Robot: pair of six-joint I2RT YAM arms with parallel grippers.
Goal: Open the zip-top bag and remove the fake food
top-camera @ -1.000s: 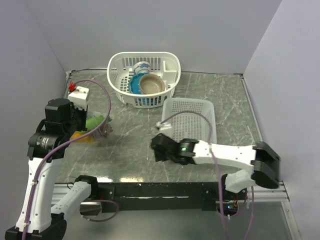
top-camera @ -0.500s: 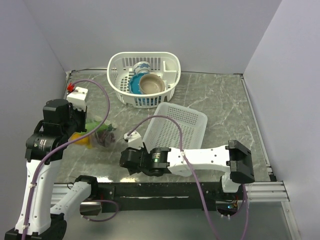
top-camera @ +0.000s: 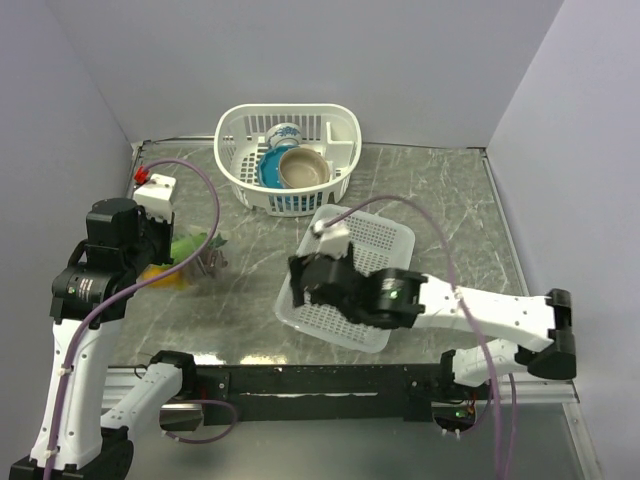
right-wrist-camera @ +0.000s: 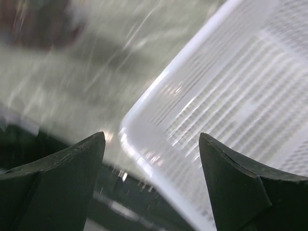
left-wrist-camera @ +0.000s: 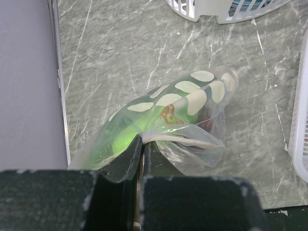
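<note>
Now the left gripper (left-wrist-camera: 143, 144) is pinched tight on a fold of the clear thin plastic zip-top bag printed with pale round dots (left-wrist-camera: 192, 96), holding it up over the left side of the grey marbled table (left-wrist-camera: 120, 48), near the wall. The bag looks unopened, with the fake food inside: a bright green plastic piece (left-wrist-camera: 122, 139) shows through, and something dark (left-wrist-camera: 208, 122) sits at the far end. The right gripper (right-wrist-camera: 151, 144) has its fingers spread wide with nothing between them. Half a second ago it reached close to the bag; it has since swung back to the right and hovers over the near left corner of the shallow rectangular white plastic mesh basket (top-camera: 385, 240), which has slid and turned from where it lay a second ago. By this, a second grip on the bag's mouth is not yet made.
</note>
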